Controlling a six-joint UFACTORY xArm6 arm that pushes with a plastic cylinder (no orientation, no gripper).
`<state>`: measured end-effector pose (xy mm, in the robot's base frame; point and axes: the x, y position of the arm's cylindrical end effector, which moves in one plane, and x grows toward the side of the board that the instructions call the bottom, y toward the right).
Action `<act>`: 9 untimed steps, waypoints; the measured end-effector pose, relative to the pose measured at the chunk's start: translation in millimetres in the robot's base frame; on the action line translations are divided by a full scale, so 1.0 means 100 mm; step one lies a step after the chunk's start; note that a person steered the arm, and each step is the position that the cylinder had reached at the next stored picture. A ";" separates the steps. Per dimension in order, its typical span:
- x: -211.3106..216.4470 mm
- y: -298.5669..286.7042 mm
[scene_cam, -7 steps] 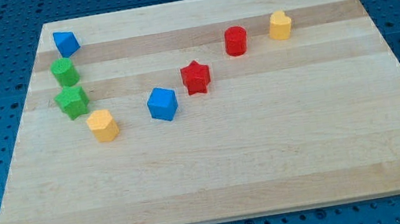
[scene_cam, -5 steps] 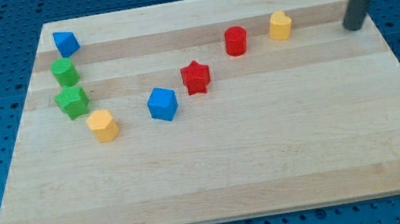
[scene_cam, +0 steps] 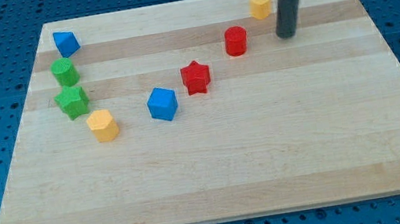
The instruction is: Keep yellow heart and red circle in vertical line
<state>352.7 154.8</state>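
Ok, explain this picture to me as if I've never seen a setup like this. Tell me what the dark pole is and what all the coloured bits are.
One camera looks down on a wooden board. The dark pole is a robot arm's rod; my tip slides along the board and pushes blocks. It holds nothing. The tip sits right of the red circle and below-right of the yellow heart, near the view's top. Also there: a red star, two blue blocks, two green blocks and another yellow block.
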 end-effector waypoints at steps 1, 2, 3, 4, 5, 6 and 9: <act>0.68 -0.36; 0.38 -1.35; -0.17 -1.37; -0.04 -0.87; -0.03 -0.80; 0.24 -0.89; -0.06 -0.63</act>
